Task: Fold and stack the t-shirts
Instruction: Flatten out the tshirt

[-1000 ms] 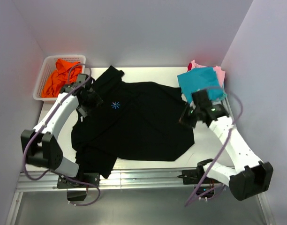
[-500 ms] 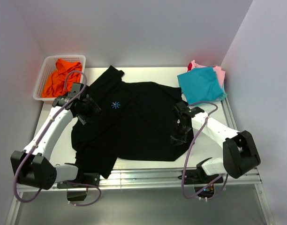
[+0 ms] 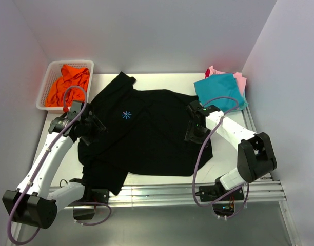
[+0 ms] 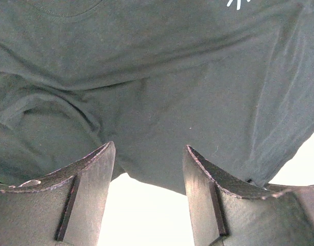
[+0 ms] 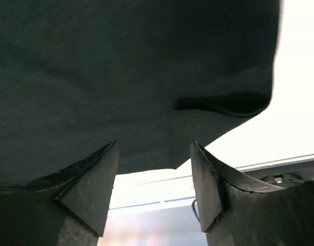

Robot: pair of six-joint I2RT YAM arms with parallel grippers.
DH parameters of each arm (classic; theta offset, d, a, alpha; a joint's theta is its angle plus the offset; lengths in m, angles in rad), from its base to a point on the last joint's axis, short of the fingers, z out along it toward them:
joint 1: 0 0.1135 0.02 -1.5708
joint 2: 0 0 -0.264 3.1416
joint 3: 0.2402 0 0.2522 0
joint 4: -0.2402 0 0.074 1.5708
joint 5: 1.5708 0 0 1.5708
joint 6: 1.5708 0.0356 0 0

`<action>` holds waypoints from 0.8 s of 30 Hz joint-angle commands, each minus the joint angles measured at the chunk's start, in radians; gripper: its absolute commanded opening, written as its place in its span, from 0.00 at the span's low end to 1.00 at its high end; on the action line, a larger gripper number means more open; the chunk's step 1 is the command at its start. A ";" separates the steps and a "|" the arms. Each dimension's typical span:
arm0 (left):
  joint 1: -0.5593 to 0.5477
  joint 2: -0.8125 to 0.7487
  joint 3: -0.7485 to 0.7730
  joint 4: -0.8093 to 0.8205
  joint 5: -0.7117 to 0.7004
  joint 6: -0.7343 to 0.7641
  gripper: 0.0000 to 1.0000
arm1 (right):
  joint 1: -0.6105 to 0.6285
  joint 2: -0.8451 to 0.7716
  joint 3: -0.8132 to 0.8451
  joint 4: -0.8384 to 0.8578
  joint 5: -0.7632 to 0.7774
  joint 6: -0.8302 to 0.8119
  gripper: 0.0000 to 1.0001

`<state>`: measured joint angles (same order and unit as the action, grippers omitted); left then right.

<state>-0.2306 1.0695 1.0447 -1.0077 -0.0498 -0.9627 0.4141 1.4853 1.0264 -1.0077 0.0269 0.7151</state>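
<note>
A large black t-shirt (image 3: pixel 152 141) lies spread over the middle of the white table (image 3: pixel 164 80), its light-blue starburst logo (image 3: pixel 126 115) facing up. My left gripper (image 3: pixel 93 128) stands open at the shirt's left edge. In the left wrist view the black cloth (image 4: pixel 157 77) lies just beyond the left gripper (image 4: pixel 149 148), with bare table between the fingers. My right gripper (image 3: pixel 193 135) is open over the shirt's right edge. The right wrist view shows the right gripper (image 5: pixel 154 145) empty in front of the shirt's hem (image 5: pixel 121 66). A teal tee (image 3: pixel 219 92) lies folded on pink (image 3: pixel 240 78) and red (image 3: pixel 207 73) ones at the back right.
A white mesh basket (image 3: pixel 46 91) at the back left holds an orange tee (image 3: pixel 70 84). White walls close in the table on three sides. A metal rail (image 3: pixel 162 192) runs along the near edge between the arm bases.
My right gripper has opened and swung inward to the black shirt's right edge. My left gripper has drawn back from near the logo toward the shirt's left edge.
</note>
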 commanded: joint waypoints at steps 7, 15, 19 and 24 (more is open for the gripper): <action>-0.004 -0.019 -0.006 0.003 0.010 0.004 0.60 | -0.057 -0.054 -0.136 0.038 0.071 0.015 0.58; -0.004 0.001 0.024 -0.012 0.002 0.028 0.59 | -0.057 0.015 -0.186 0.126 0.067 0.017 0.55; -0.004 0.000 0.025 -0.019 0.001 0.033 0.59 | -0.057 0.023 -0.169 0.130 0.067 0.021 0.54; -0.004 -0.002 0.020 -0.022 0.001 0.036 0.59 | -0.057 0.043 -0.161 0.142 0.065 0.021 0.54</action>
<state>-0.2306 1.0714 1.0344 -1.0183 -0.0494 -0.9451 0.3592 1.5120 0.8417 -0.8944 0.0704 0.7204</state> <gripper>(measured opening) 0.593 0.539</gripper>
